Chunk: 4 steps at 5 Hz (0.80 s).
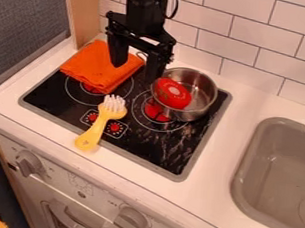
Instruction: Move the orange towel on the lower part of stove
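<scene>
Two knobs (133, 217) sit nearest the camera, well below the gripper (136, 70). One brush (101, 122) lies camera-side of it; one pot (204, 83) with one red object (172, 93), image-right. Your one orange towel (96, 67), folded, rumpled, lies image-left, partly behind the gripper, which points down, fingers apart.

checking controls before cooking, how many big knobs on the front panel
2. One knob is at the left of the front panel, the other knob farther right, near the picture's bottom edge. More may lie out of view.
</scene>
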Available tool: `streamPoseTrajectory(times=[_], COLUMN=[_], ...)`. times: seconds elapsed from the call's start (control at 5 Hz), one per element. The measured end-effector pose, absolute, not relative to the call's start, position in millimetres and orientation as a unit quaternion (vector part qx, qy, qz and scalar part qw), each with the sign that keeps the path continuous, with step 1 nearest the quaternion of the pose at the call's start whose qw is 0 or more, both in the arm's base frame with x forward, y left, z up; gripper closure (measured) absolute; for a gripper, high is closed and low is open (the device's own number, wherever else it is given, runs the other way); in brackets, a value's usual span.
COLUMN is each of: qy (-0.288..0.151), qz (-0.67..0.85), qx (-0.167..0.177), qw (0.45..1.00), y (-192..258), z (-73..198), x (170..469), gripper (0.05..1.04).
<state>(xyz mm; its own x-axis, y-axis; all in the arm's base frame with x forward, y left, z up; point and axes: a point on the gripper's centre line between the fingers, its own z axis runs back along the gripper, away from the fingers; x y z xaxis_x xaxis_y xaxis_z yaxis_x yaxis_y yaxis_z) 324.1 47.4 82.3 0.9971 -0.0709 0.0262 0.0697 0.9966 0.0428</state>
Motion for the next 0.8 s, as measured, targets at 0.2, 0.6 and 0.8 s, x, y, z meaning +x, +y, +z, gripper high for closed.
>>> streamPoseTrajectory(times=[0.2,0.6,0.8], qy=[0.001,-0.001,-0.018], qz=[-0.036,0.001,0.009], qx=[0.018,0.043,0.061], qw=[0.999,0.999,0.998], y=[47,126,157], z=[72,44,38], x=[323,345,355], gripper=[0.083,0.083,0.083])
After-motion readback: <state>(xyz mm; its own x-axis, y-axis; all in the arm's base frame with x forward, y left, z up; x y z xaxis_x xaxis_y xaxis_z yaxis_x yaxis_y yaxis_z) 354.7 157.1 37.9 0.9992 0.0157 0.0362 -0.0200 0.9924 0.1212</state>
